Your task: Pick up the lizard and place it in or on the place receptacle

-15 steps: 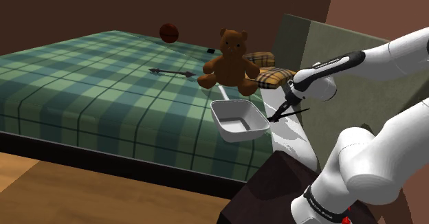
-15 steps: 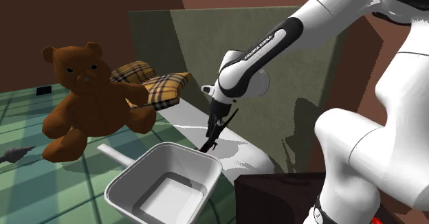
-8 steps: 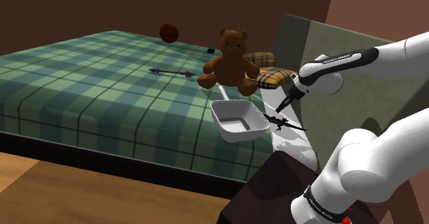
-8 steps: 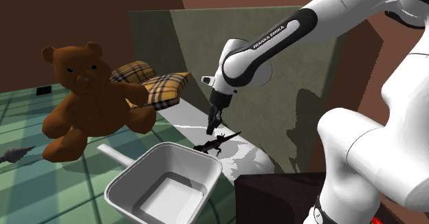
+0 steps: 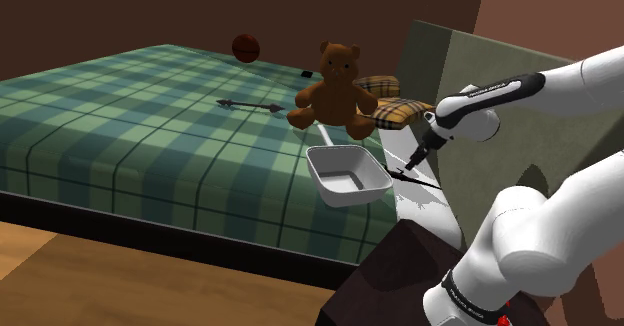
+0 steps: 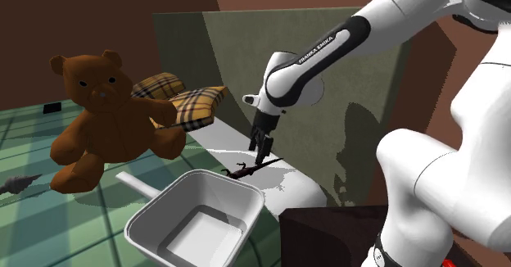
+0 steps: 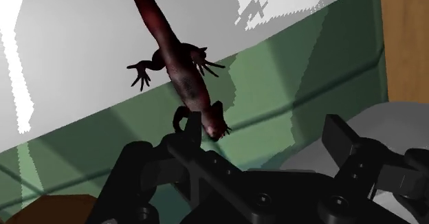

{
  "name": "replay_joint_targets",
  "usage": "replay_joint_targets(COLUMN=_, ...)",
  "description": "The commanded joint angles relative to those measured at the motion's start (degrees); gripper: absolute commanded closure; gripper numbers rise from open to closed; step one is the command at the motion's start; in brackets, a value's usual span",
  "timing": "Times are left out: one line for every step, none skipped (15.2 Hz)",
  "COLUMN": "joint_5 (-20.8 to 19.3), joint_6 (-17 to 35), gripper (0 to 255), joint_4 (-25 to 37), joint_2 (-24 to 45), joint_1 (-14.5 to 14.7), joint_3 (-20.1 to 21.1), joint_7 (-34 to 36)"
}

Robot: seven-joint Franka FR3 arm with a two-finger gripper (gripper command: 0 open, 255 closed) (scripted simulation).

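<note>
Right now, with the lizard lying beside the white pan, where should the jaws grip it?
The narrow trunk of the lizard, between its leg pairs, from straight above: it lies flat on the white surface, legs splayed sideways, so jaws close across its width.

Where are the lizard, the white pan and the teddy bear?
lizard (image 7: 187, 85), wrist view, on its trunk between the two pairs of legs.
white pan (image 6: 199, 228), second exterior view, on its bare inner floor.
teddy bear (image 6: 110, 134), second exterior view, on its belly.
</note>
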Motion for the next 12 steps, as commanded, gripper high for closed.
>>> replay_joint_targets(joint_5=1.1, joint_6=2.6, gripper=0, joint_4=0.4, joint_2=3.1, joint_1=5.1, joint_3=-6.7, joint_7=-8.4)
replay_joint_targets(joint_5=2.1, joint_6=3.7, gripper=0, joint_4=0.9, joint_2=4.8, joint_1=8.6, joint_3=-11.0, joint_7=-12.8)
replay_joint_targets(joint_5=3.4, joint_6=4.9, gripper=0, joint_4=1.5, joint_2=6.4, joint_1=13.2, joint_3=-16.3, joint_7=-17.3)
replay_joint_targets(joint_5=4.8, joint_6=6.0, gripper=0, joint_4=2.2, joint_2=7.9, joint_1=19.3, joint_3=-23.0, joint_7=-21.9)
replay_joint_targets(joint_5=5.1, joint_6=7.1, gripper=0, joint_4=3.0, joint_2=8.6, joint_1=26.9, joint_3=-31.2, joint_7=-25.6)
replay_joint_targets(joint_5=3.6, joint_6=8.1, gripper=0, joint_4=4.0, joint_2=8.0, joint_1=34.4, joint_3=-39.7, joint_7=-27.9)
replay_joint_targets(joint_5=0.2, joint_6=9.0, gripper=0, joint_4=5.1, joint_2=6.4, joint_1=40.3, joint_3=-46.6, joint_7=-28.8)
replay_joint_targets(joint_5=-2.7, joint_6=9.2, gripper=0, joint_4=5.6, joint_2=5.1, joint_1=41.5, joint_3=-48.3, joint_7=-28.1)
replay_joint_targets(joint_5=-4.0, joint_6=9.9, gripper=0, joint_4=5.7, joint_2=4.3, joint_1=43.4, joint_3=-50.3, joint_7=-27.1)
replay_joint_targets(joint_5=-5.2, joint_6=10.6, gripper=0, joint_4=5.7, joint_2=3.5, joint_1=45.2, joint_3=-52.3, joint_7=-26.2)
replay_joint_targets(joint_5=-6.3, joint_6=11.3, gripper=0, joint_4=5.8, joint_2=2.8, joint_1=47.0, joint_3=-54.2, joint_7=-25.4)
replay_joint_targets(joint_5=-7.4, joint_6=12.0, gripper=0, joint_4=6.0, joint_2=2.1, joint_1=48.8, joint_3=-56.0, joint_7=-24.7)
